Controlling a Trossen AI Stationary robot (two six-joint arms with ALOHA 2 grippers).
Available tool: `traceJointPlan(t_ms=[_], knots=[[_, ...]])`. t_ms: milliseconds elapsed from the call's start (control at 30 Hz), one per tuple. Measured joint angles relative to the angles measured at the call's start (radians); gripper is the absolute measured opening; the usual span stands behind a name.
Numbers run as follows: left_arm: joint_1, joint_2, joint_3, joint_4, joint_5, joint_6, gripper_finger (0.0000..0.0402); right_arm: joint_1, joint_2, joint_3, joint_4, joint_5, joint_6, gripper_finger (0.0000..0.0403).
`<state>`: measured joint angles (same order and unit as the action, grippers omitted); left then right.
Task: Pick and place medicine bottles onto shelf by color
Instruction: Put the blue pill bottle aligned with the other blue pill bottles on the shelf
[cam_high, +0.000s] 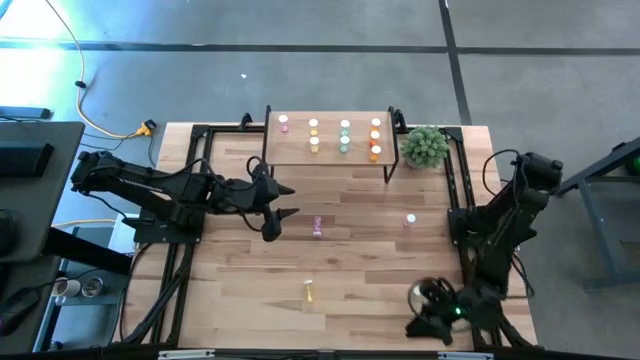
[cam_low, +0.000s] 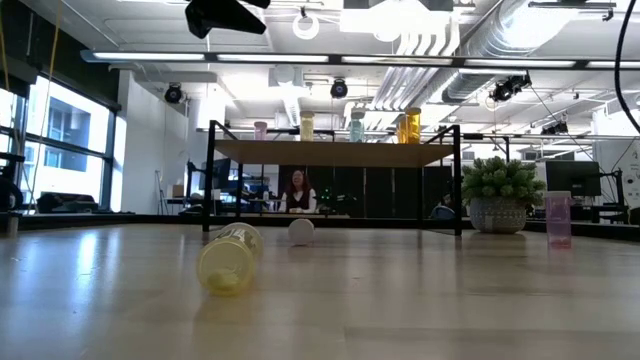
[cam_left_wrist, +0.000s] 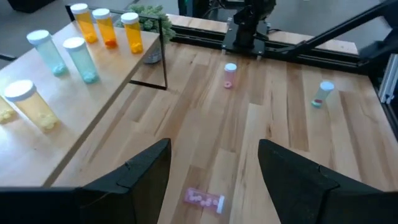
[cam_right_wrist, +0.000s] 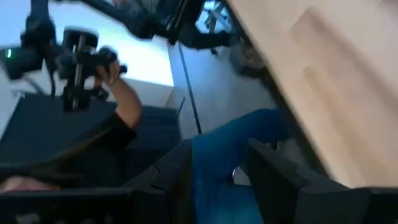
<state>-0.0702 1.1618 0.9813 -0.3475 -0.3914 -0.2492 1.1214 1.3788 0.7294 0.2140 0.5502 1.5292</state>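
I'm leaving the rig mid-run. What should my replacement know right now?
Left gripper: open, empty, hovering over mid-table near the lying pink bottle.
Right gripper: moving at the table's near right corner, holding nothing visible.
Done: eight bottles stand on the shelf, in columns by color.
Left on the table: that pink bottle, a yellow bottle lying near the front, and two upright bottles toward the right side.

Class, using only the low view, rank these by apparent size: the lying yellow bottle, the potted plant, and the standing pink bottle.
1. Potted plant.
2. Lying yellow bottle, though nearness to the camera enlarges it.
3. Standing pink bottle, which stands farther back, so its true size against the yellow one is unsure.
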Motion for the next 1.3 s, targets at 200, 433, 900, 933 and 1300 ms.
traceJointPlan(t_ms=[200,433,900,933,1300], knots=[[0.000,0.000,0.000,0.000,0.000,-0.028,0.0229,0.064,0.124,0.255,-0.357,0.000,0.025,0.0139],[0.000,0.000,0.000,0.001,0.000,-0.037,0.0229,0.103,0.303,0.482,-0.845,0.007,0.252,0.0139],[0.000,0.000,0.000,0.001,0.000,-0.037,0.0229,0.132,0.495,0.511,-1.064,0.002,0.513,0.0139],[0.000,0.000,0.000,0.001,0.000,-0.037,0.0229,0.132,0.502,0.511,-1.089,0.002,0.530,0.0139],[0.000,0.000,0.000,0.001,-0.001,-0.036,0.0229,0.144,0.582,0.511,-1.250,-0.008,0.579,0.0139]])
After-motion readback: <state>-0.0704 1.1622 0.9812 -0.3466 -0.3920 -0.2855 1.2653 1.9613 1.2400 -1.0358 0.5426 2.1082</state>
